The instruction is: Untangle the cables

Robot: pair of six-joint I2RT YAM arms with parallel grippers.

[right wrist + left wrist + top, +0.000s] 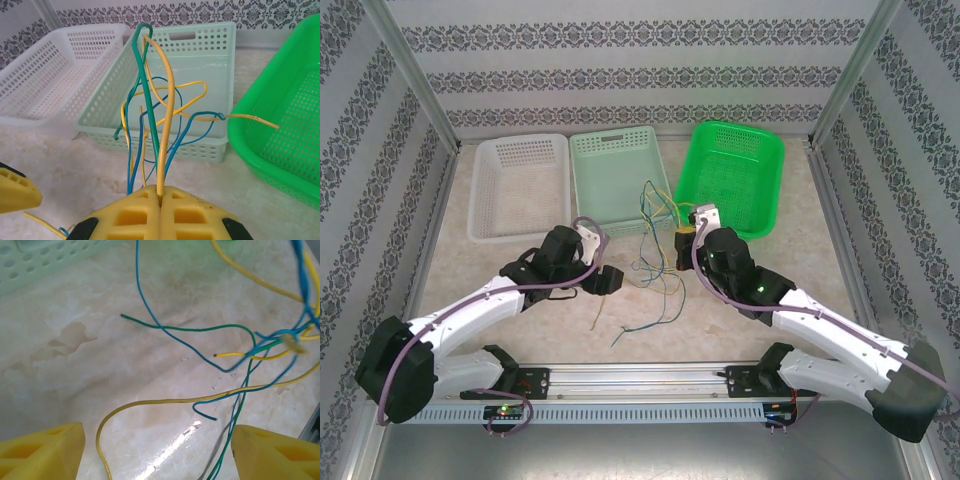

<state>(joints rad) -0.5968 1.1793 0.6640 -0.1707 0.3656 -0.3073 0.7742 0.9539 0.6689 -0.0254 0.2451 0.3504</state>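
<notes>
Right end effector (161, 194) clamped on cables (148, 95). Left end effector (157, 452) apart, just left of the cables' loose tails, so nearer them.

Floral-striped walls (620, 80) surround a glossy cream marble-look tabletop (460, 260) with aluminium corner posts (408, 65).

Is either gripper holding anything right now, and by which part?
The right gripper is shut on the cables, pinching a yellow and a green strand partway along their length. The left gripper is open and holds nothing.
</notes>
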